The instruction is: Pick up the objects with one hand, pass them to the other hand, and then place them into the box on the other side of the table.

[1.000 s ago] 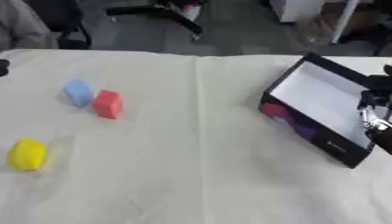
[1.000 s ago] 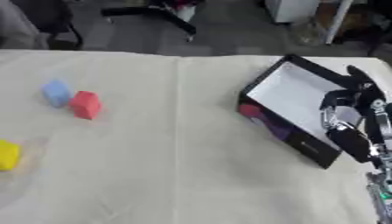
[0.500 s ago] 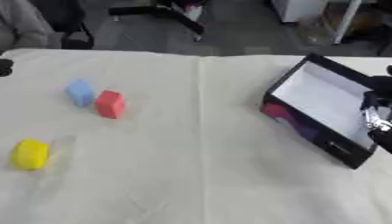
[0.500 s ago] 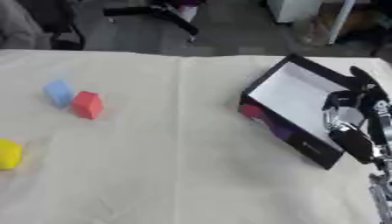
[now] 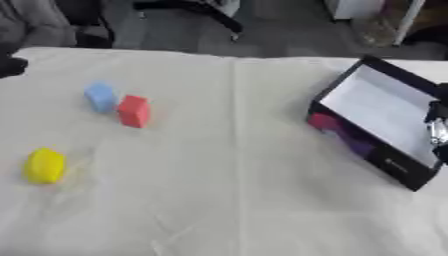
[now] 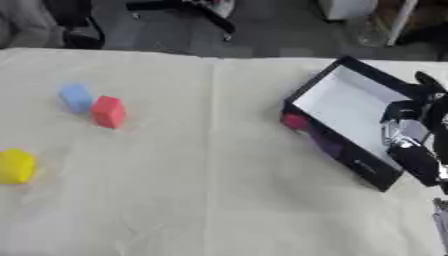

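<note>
White-lined, the box (image 6: 350,102) sat open and empty with the right hand (image 6: 411,140) over it, its fingers' state indeterminable, while the blue block (image 5: 100,96), red block (image 5: 134,110) and yellow block (image 5: 44,165) lay well left of the box, evidently awaiting pickup.

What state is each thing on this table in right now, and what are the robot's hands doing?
Box: open, white inside, nothing in it.
Blue block: on the cloth, beside the red one.
Red block: on the cloth, untouched.
Yellow block: lying apart, near the left edge.
Right hand: over the box, holding nothing.
Left hand: partly in view at the left edge.
</note>
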